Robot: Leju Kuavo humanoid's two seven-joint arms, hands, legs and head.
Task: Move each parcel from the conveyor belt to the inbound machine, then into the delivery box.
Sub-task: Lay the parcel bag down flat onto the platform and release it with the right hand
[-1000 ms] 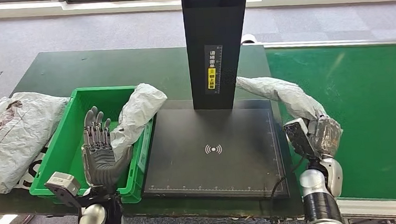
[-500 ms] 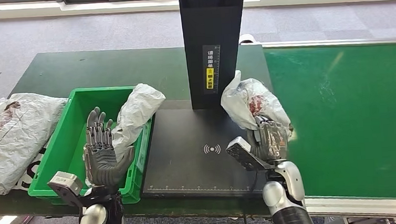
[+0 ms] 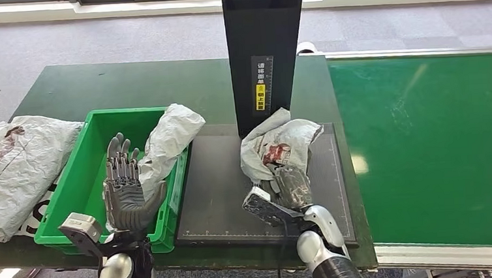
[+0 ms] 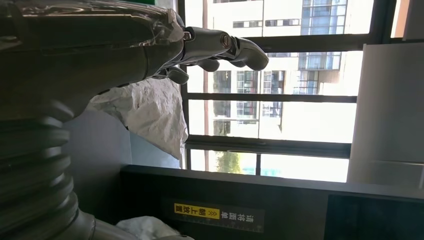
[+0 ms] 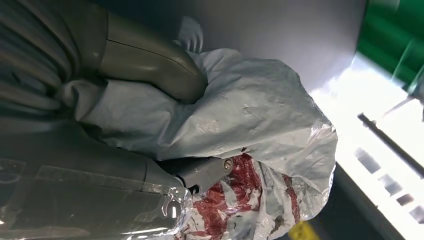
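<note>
While the desk [image 3: 96, 87] and the green conveyor belt [image 3: 426, 139] look as they did a second ago, the work has shifted from belt to machine: the right arm has swung inward from the belt's edge and now sits over the inbound machine [image 3: 228, 199], its black platform under the upright scanner column [image 3: 265, 52]. That carries the first leg of the task nearly through, though whether the parcel rests on the platform or hangs just above it cannot be told. The green delivery box [image 3: 80, 183] to the left already has one grey parcel [image 3: 168, 141] leaning against its right wall, and another bag [image 3: 16, 168] lies on the desk beside it. The crumpled parcel with red print [image 3: 276, 146] is gripped by the right hand [image 3: 291, 187], thumb pressed into its wrapper in the right wrist view. The left hand [image 3: 126, 186] has stayed raised over the box, fingers spread and holding nothing, seemingly ready to receive.
</note>
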